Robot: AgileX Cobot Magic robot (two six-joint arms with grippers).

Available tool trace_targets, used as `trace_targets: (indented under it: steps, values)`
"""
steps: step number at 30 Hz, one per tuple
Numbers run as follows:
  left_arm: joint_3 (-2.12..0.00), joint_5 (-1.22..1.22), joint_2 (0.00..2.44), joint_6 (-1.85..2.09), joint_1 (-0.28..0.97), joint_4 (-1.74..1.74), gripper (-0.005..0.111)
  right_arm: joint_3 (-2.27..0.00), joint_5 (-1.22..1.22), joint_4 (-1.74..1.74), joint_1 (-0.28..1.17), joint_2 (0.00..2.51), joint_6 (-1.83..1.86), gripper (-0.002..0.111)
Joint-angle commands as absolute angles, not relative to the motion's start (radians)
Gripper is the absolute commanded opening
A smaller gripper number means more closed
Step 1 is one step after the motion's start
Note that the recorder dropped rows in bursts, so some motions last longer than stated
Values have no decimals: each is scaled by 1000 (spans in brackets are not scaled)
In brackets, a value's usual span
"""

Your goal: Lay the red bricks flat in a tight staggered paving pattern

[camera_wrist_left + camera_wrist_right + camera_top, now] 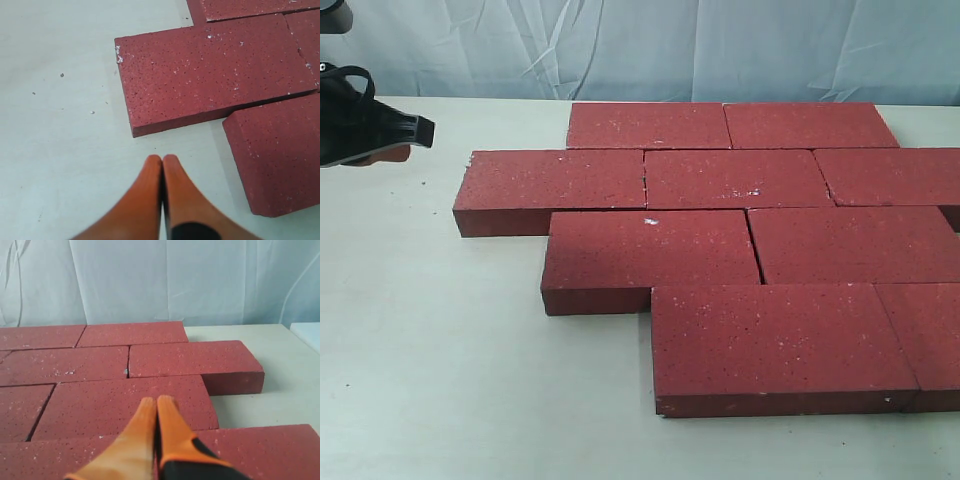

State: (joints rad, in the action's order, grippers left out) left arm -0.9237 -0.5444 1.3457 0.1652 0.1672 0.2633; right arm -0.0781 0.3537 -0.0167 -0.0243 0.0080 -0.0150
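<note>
Several red bricks lie flat on the pale table in staggered rows, their edges close together. The left end brick juts out furthest to the left. My left gripper is shut and empty over bare table, a short way from that brick and beside another brick. Its black body shows at the far left of the exterior view. My right gripper is shut and empty above the bricks; the exterior view does not show it.
The pale table stretches left and in front of the bricks. A wrinkled light-blue cloth hangs behind. A white edge shows at one side of the right wrist view.
</note>
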Motion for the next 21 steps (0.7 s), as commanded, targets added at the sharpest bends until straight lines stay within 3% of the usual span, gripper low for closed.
trace_targets:
  steps: [1,21]
  values:
    - [-922,-538,1338,161,169,262,0,-13,326,-33,-28,0,-17,-1]
    - [-922,-536,1338,161,169,262,0,0,318,-31,-28,0,-19,-1]
